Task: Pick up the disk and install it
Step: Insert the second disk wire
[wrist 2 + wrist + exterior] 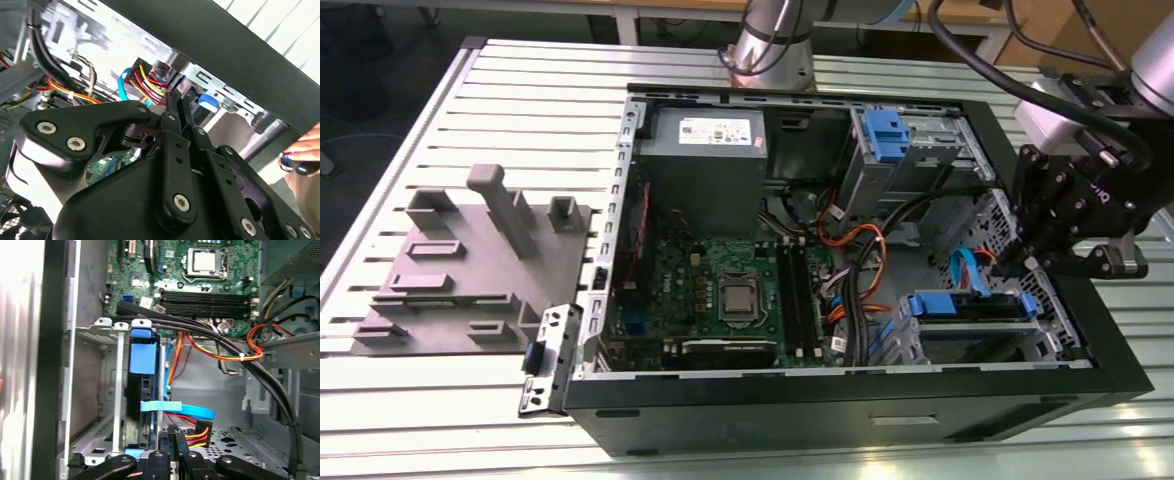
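The disk lies in the metal drive cage at the case's lower corner on the exterior view's right, with its blue rail facing up. In the first wrist view the disk sits edge-on between the cage's silver bars, and a light blue flat cable crosses beside it. My gripper hangs just above that cage at the case wall. Its black fingers are nearly closed on something thin, close to a red, yellow and black power plug. In the second wrist view the gripper points at the same plug.
The open black computer case lies on a slatted metal table. Inside are a motherboard, a grey power supply, a blue clip on a grey cage and thick black cables. A grey fixture plate lies at the exterior view's left. A hand is beside the case.
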### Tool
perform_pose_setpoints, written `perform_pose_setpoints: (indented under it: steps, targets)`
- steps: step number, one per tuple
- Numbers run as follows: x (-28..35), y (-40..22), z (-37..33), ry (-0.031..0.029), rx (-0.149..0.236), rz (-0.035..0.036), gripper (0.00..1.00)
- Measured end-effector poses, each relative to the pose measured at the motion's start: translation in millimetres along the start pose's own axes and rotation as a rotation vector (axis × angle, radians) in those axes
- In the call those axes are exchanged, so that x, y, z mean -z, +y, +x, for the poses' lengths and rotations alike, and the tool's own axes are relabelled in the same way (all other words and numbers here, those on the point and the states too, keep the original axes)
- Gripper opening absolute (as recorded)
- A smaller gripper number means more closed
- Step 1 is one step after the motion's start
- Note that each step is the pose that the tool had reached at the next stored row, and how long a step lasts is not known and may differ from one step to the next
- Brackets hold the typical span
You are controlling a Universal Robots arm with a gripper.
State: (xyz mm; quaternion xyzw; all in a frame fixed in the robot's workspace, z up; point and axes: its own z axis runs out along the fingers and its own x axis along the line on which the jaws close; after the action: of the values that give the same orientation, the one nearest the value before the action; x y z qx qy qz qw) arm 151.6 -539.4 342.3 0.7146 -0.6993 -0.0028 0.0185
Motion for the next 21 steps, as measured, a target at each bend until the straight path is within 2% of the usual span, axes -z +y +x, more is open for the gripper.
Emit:
perform_pose_setpoints:
  steps: [2, 3, 6, 9, 13, 17, 19, 21]
  targets:
    - [0.1, 0.0, 0.0, 0.0207, -0.001, -0.0004, 0.16]
    - [0.2, 0.0, 0.0, 0.028, -0.001, -0.0006, 0.16]
    - [0.1, 0.5, 0.0, 0.0403, -0.001, -0.0009, 0.16]
    - [0.0, 3.3, -0.1, 0.0465, -0.001, -0.0009, 0.16]
    - [0.0, 3.7, 0.0, 0.0487, 0.004, -0.0005, 0.16]
    - [0.0, 3.8, 0.3, 0.0511, 0.029, 0.0006, 0.16]
    - [-0.2, 3.8, 0.4, 0.0567, 0.041, 0.001, 0.16]
    - [-0.1, 3.9, 0.4, 0.0658, 0.049, 0.0009, 0.16]
